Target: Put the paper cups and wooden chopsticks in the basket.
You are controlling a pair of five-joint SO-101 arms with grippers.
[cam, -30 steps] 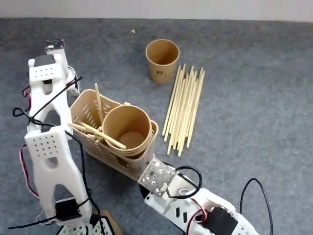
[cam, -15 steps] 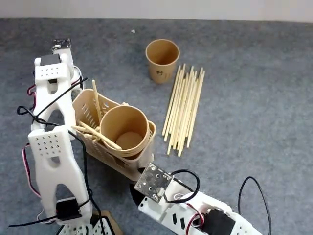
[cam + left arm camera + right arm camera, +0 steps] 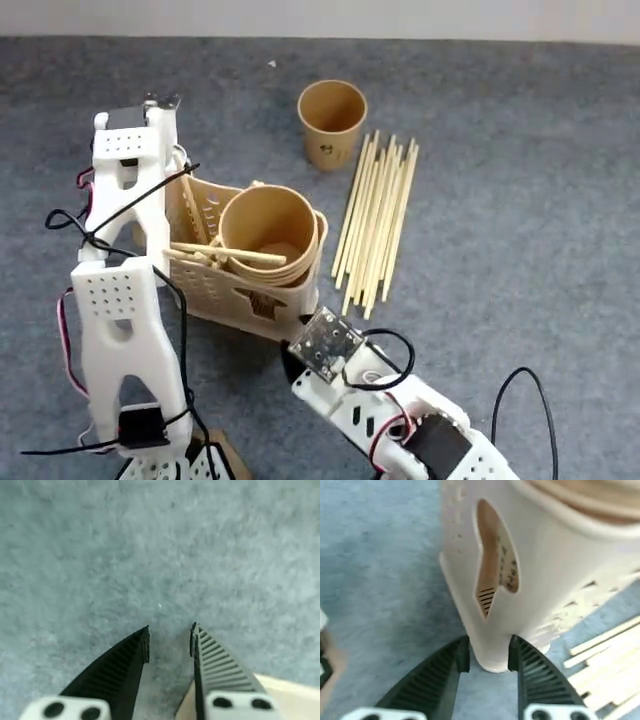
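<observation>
L gripper (image 3: 169,640): jaws a small way apart, nothing btw them. It hangs over bare carpet (image 3: 150,540), just beside the far-left edge of the basket (image 3: 292,696).
R gripper (image 3: 485,656): jaws part open at the basket's near-right corner, one finger on each side. It has hold of nothing.
Basket: in the high view it stands upright on the carpet, left of centre. The white L arm (image 3: 125,250) lies along its left side and the R arm (image 3: 390,420) is at its near-right corner.
Cups in basket (image 3: 270,228): stacked one in the other, open end up, in the right half of the basket. Several rims show, exact nr I cannot tell.
Sticks in basket (image 3: 228,253): a few, lying tilted in the left half. One crosses over the stacked cups' near rim.
Loose cup (image 3: 332,125): upright on the carpet, far-right of the basket, apart from it, not held.
Loose sticks (image 3: 377,225): a flat bundle on the carpet, right of the basket and near it. Its far end is just beside the loose cup, and its near end fans out a little.
</observation>
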